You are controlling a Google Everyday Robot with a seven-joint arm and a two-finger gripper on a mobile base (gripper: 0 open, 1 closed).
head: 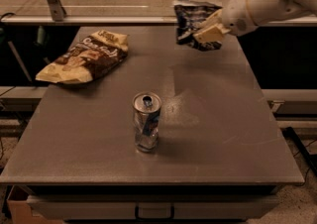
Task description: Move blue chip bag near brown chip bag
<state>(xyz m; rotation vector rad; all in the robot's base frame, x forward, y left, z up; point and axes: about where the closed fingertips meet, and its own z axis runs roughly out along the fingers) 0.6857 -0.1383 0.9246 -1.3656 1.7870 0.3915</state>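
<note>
step: carry | tool (205, 33) clamped on blue chip bag (192, 16), apparently lifted over the counter (223, 119) at its far right | brown chip bag (84, 57) lies far left, well apart | next: travel left along the back (can (146, 121) stands mid-front, likely off that path), lower beside it, release

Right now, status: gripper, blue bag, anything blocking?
Gripper at table's far right, shut on blue chip bag. Brown chip bag far left. Can stands mid-table, nearer than the straight path.
</note>
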